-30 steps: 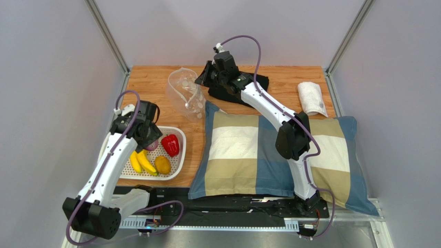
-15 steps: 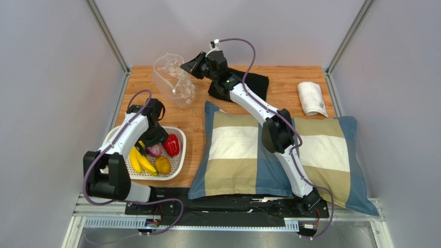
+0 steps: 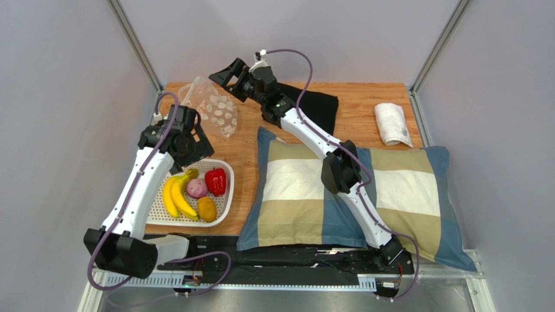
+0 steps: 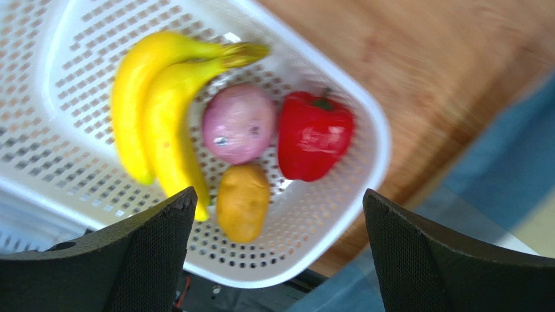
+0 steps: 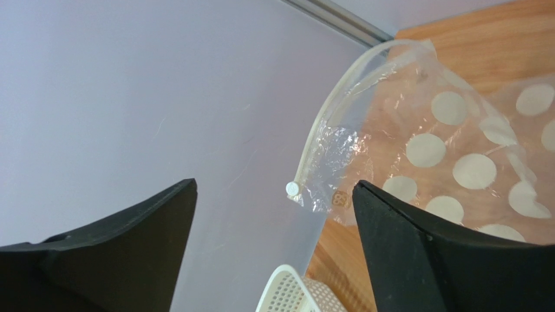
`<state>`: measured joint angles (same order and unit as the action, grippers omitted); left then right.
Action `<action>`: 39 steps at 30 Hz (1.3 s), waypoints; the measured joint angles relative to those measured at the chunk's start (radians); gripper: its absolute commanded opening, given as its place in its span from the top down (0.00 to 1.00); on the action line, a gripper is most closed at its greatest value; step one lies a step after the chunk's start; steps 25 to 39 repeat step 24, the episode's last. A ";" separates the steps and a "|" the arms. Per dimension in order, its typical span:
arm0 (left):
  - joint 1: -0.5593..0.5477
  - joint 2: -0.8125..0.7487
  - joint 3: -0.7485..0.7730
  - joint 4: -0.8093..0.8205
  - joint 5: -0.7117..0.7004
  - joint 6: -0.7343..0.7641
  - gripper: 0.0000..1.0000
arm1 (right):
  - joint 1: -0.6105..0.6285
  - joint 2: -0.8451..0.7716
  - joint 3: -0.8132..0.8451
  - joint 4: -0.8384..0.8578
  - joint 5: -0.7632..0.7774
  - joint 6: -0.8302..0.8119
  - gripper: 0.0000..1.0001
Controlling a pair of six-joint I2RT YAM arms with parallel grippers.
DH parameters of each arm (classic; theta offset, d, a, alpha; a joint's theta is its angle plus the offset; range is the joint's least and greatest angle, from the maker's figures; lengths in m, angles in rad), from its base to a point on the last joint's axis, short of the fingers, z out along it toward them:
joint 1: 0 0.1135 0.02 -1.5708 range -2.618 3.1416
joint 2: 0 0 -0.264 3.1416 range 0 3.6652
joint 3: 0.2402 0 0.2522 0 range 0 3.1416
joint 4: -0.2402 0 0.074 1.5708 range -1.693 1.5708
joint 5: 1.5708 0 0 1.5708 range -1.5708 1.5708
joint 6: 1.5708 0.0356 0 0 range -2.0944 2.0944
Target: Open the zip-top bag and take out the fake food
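Top external: the zip-top bag (image 3: 215, 112) lies in the far-left corner of the wooden table (image 3: 358, 97) and looks empty. Its long axis slants from that corner toward the near right. The right gripper (image 3: 227, 71) hovers above its far edge, jaws spread wide and gripping nothing. The left gripper (image 3: 194, 151), also wide and empty, hangs between the bag and the white perforated tray (image 3: 185, 223). The left wrist sits just beside the bag, so a careless swing could sweep the light plastic off the table.

Left wrist: all the fake food lies in the tray, namely the banana bunch (image 4: 156, 110), onion (image 4: 238, 123), red bell pepper (image 4: 313, 133) and mango-like fruit (image 4: 242, 201). The bananas lie across the tray's width, stems toward the pepper. The spread fingers (image 4: 150, 260) frame the tray. If they dropped, I judge they could clip its rim and spill the toys.

Right wrist: the bag's zip rim (image 5: 339, 97) arcs open toward the grey wall (image 5: 163, 84), its small white slider (image 5: 291, 188) at the low end. The bag sits beyond the fingers (image 5: 449, 260) and is not pinched.
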<state>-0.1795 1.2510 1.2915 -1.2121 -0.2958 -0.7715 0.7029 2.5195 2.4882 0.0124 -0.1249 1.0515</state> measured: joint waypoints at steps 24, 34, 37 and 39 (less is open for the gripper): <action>-0.423 -0.506 -0.054 0.665 0.288 0.113 0.01 | -0.032 -1.563 -0.922 -1.195 0.483 -0.460 0.00; -0.423 -0.506 -0.054 0.665 0.288 0.113 0.01 | -0.032 -1.563 -0.922 -1.195 0.483 -0.460 0.00; -0.423 -0.506 -0.054 0.665 0.288 0.113 0.01 | -0.032 -1.563 -0.922 -1.195 0.483 -0.460 0.00; -0.423 -0.506 -0.054 0.665 0.288 0.113 0.01 | -0.032 -1.563 -0.922 -1.195 0.483 -0.460 0.00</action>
